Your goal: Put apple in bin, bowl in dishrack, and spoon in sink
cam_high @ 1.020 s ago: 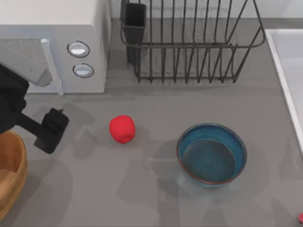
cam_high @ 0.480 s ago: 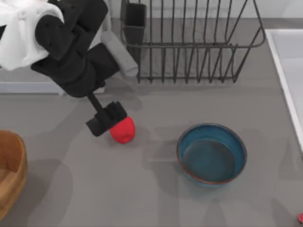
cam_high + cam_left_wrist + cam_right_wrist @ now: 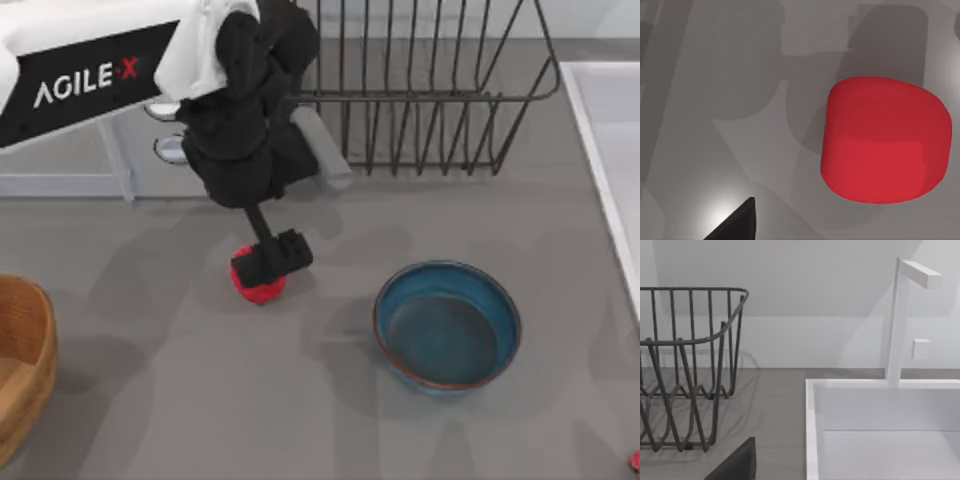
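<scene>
The left hand (image 3: 270, 262) hovers right over the apple (image 3: 262, 288), likely lining up a grab for the bin (image 3: 28, 340); whether it's clenched, I cannot tell.

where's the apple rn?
Top view: the apple sits on the table left of centre, under the left gripper, left of the bowl.

The left arm reaches out from the table's left edge, and its tool (image 3: 270, 263) sits directly over the apple (image 3: 258, 288), blocking approach from above there. Bare table lies open between the apple and the bowl (image 3: 447, 325) and along the front edge. The dishrack (image 3: 420, 90) walls off the back edge, the bin (image 3: 22, 360) the front-left corner, and the sink (image 3: 600, 130) the right edge.
</scene>
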Motion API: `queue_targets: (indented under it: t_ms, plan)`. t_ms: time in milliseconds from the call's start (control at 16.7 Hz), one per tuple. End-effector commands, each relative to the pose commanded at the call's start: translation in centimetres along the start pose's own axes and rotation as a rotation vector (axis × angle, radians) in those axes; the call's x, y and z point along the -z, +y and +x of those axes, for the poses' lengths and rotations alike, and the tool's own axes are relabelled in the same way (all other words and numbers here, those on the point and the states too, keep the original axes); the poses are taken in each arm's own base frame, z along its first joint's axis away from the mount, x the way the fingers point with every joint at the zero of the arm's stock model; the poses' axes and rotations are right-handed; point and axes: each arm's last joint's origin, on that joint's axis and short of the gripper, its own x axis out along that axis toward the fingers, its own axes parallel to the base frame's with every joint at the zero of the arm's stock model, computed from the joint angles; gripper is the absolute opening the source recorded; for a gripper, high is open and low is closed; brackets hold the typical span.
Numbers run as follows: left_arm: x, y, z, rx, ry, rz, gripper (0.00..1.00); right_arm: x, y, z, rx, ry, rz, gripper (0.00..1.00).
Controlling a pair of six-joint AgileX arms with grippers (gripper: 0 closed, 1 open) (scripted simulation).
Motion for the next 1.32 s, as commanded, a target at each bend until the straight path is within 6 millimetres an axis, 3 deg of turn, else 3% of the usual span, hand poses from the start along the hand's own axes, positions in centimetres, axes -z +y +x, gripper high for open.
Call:
queue_targets:
  t_ms: [300,780,1200,1320]
  plan:
    - [-0.9,0.8,1.3,0.052,0.049,0.007,1.00,0.0,0.0,0.0,0.000,0.000,0.000,1.00]
    - [-1.0,1.0,1.5,0.058,0.053,0.004,1.00,0.0,0.0,0.0,0.000,0.000,0.000,1.00]
    - [-0.7,0.7,7.7,0.056,0.050,0.004,1.00,0.0,0.0,0.0,0.000,0.000,0.000,1.00]
    - [-0.6,0.6,8.4,0.059,0.054,0.004,1.00,0.0,0.0,0.0,0.000,0.000,0.000,1.00]
